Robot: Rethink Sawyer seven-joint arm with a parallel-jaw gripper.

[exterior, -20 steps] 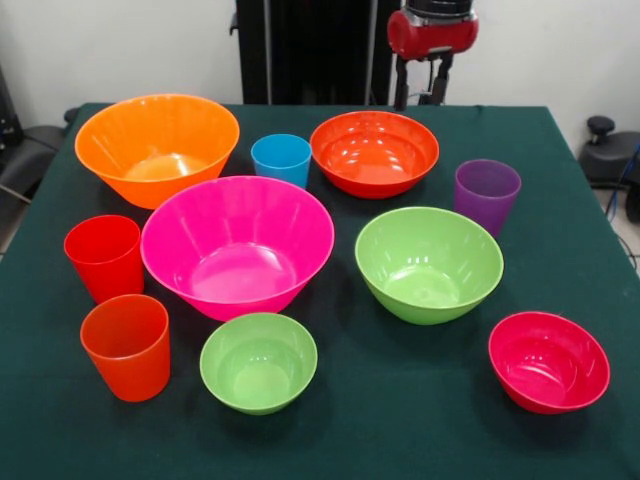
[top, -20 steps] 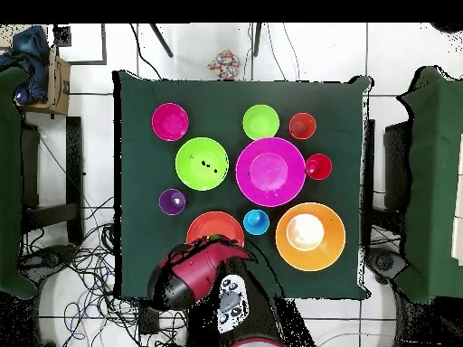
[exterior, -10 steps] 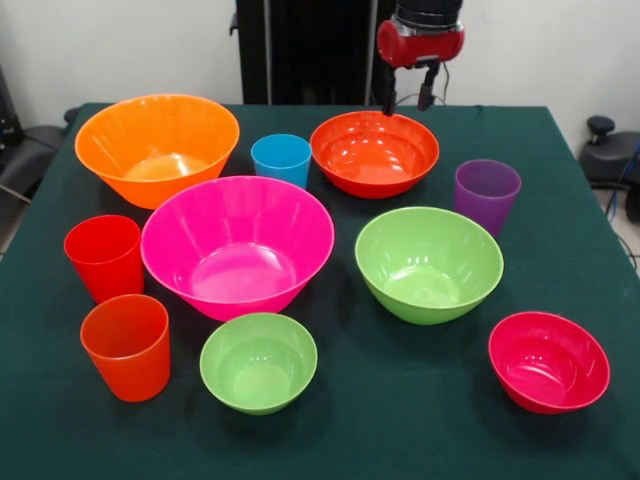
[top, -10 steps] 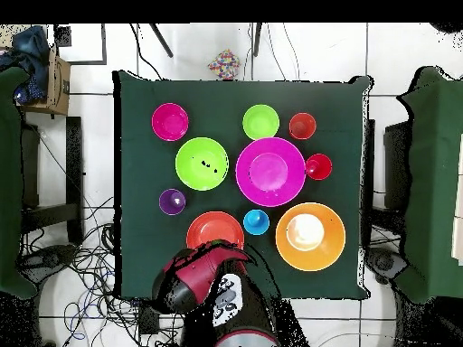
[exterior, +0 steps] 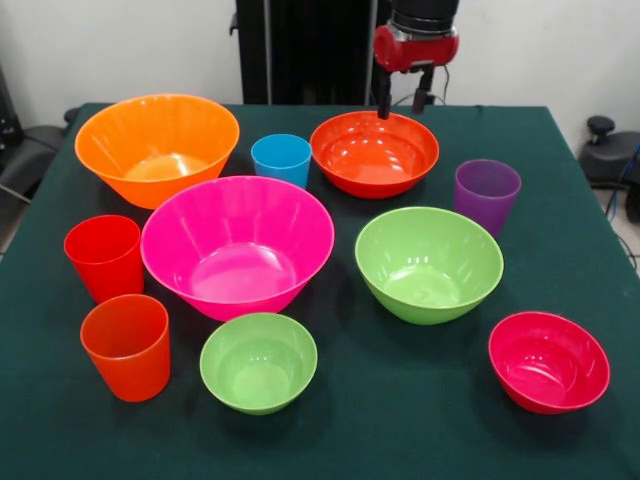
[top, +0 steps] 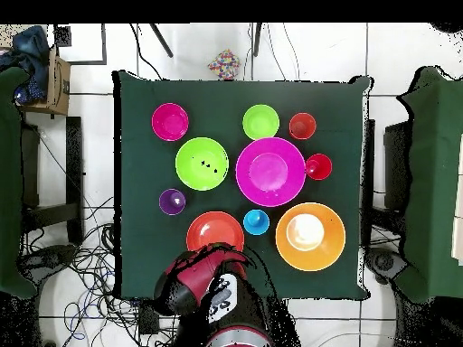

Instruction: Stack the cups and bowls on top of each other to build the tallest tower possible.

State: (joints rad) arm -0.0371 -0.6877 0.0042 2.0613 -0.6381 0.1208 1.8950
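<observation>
Ten vessels unstacked; hand (exterior: pixel 404 101) open above red-orange bowl (exterior: pixel 374 153) far rim.

Robotics lab, green-clothed table (top: pixel 145 135) on tiled floor (top: pixel 90 135), loose cables (top: pixel 86 271), robot arm (top: pixel 212 289) on pedestal

Glossy plastic bowls (exterior: pixel 237 245) and cups (exterior: pixel 127 345) on matt green cloth (exterior: pixel 420 420).

The arm (exterior: pixel 417 30) is cut off by the front view's top edge, and it hides the claw overhead.
</observation>
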